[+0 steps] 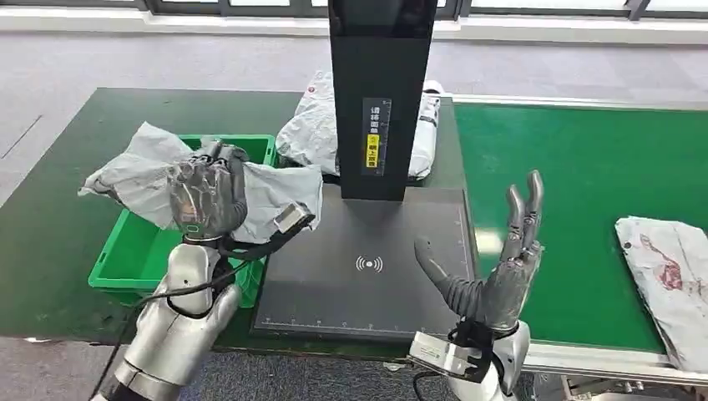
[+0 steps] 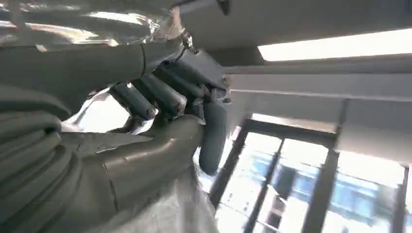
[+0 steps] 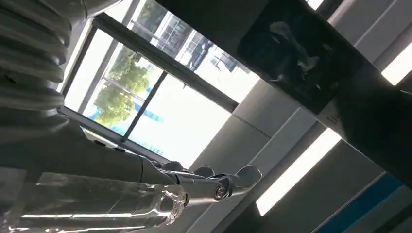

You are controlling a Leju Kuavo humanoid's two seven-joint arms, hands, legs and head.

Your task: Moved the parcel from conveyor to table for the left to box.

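Observation:
My left hand (image 1: 207, 194) grips a crumpled grey plastic parcel (image 1: 147, 167) and holds it above the green box (image 1: 134, 259) at the table's left. In the left wrist view the fingers (image 2: 160, 94) curl over the grey wrapping (image 2: 160, 206). My right hand (image 1: 501, 267) is raised over the front right corner of the dark scanner pad (image 1: 367, 267), palm up, fingers apart, holding nothing. The right wrist view shows its fingers (image 3: 209, 182) stretched out against the ceiling and windows.
A black scanner post (image 1: 380, 92) stands at the back of the pad, with another grey parcel (image 1: 313, 125) behind it. A further parcel (image 1: 672, 267) lies on the green conveyor (image 1: 584, 184) at the right. Dark green table surface (image 1: 50, 225) surrounds the box.

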